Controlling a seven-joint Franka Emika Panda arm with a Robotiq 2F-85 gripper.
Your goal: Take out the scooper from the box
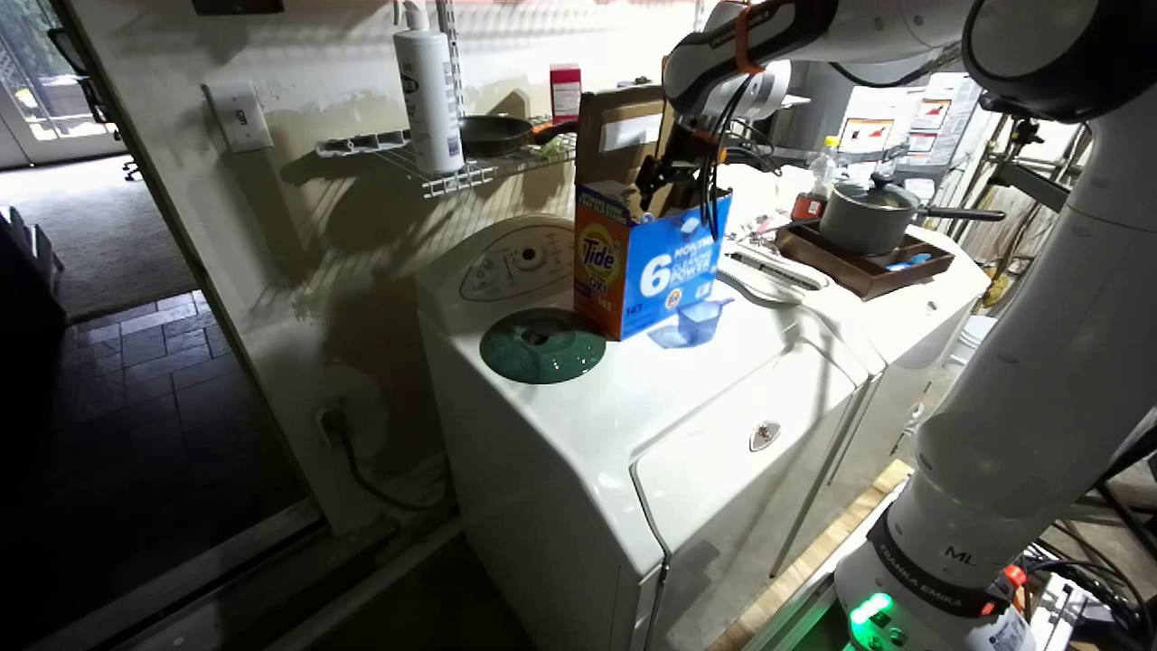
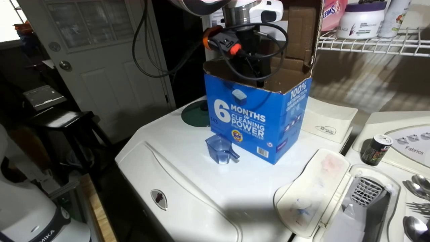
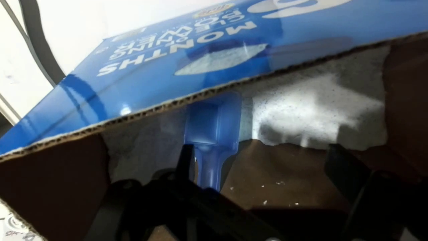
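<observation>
The blue box (image 1: 673, 262) stands upright with its brown flap raised; it also shows in an exterior view (image 2: 248, 114) and in the wrist view (image 3: 150, 67). A translucent blue scooper (image 3: 214, 124) is inside the box, its cup against the lettered wall. Its handle points toward my gripper and its end is hidden behind the left finger. My gripper (image 3: 262, 157) is open and reaches into the box mouth. The handle lies between the fingers, close to the left one; the right finger is well apart. The gripper also shows in both exterior views (image 1: 664, 176) (image 2: 258, 72).
A second blue scoop (image 2: 220, 149) rests on the white washer top (image 2: 188, 168) in front of the box. A green lid (image 1: 542, 345) lies beside the box. A wire shelf (image 1: 452, 176) is behind. A pot (image 1: 868, 217) sits on a brown tray (image 1: 813, 262).
</observation>
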